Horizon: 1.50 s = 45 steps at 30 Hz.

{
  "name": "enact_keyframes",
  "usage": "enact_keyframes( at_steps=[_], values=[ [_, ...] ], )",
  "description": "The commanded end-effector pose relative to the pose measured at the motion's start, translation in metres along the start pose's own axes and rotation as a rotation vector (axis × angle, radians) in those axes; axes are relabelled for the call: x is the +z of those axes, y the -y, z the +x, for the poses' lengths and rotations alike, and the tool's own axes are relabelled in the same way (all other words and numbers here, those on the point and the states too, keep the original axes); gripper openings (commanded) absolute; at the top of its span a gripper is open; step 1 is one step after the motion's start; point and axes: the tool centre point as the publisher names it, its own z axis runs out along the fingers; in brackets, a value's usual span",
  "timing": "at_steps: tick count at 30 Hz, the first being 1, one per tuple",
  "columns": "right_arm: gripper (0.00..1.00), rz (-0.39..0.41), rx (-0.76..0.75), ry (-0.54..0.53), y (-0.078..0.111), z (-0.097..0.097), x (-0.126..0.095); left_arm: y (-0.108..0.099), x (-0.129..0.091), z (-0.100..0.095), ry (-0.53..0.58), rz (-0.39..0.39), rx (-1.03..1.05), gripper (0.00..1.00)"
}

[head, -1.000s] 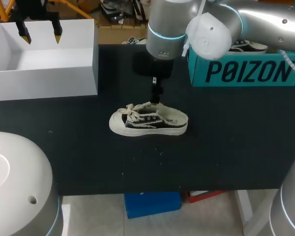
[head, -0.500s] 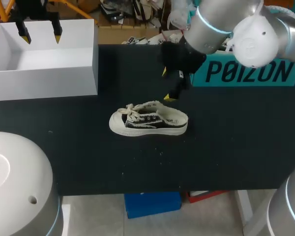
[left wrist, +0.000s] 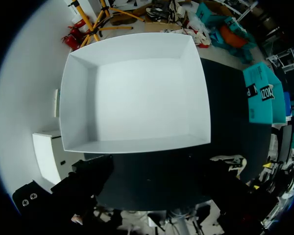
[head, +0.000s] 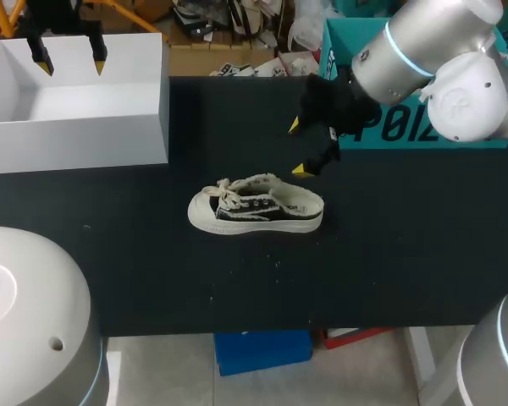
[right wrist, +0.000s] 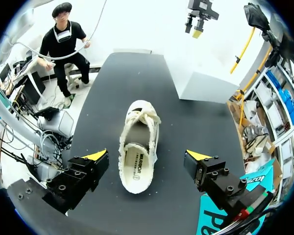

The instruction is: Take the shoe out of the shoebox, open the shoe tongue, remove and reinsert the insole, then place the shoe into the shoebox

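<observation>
right gripper (head: 297, 149), fingers spread, hovers by the heel of the shoe (head: 256, 207), near the teal box (head: 398, 127) with dark lettering.

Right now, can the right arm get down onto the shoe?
Probably yes: the right pincer hangs open just above the heel end of the shoe, and nothing on the table stands between them.
</observation>
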Motion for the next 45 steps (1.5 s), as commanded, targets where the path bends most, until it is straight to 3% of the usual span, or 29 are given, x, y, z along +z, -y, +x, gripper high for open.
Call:
enact_keyframes(
  at_steps=[1,13,21,35,45],
  values=[
    [1.0,0.001,0.001,0.002,0.0,0.001,0.0,-0.001,-0.001,0.0,0.001,0.0,-0.001,1.0],
    [1.0,0.001,0.001,0.002,0.0,0.001,0.0,-0.001,-0.001,0.0,0.001,0.0,-0.001,1.0],
    [1.0,-0.086,0.021,0.028,0.018,0.016,0.009,-0.001,-0.001,0.0,0.001,0.0,-0.001,1.0],
    [1.0,-0.212,0.07,0.041,0.061,0.021,0.053,-0.001,-0.001,0.0,0.001,0.0,-0.001,1.0],
    [1.0,-0.27,0.1,0.02,0.079,0.028,0.079,-0.001,-0.001,0.0,0.001,0.0,-0.001,1.0]
  ],
)
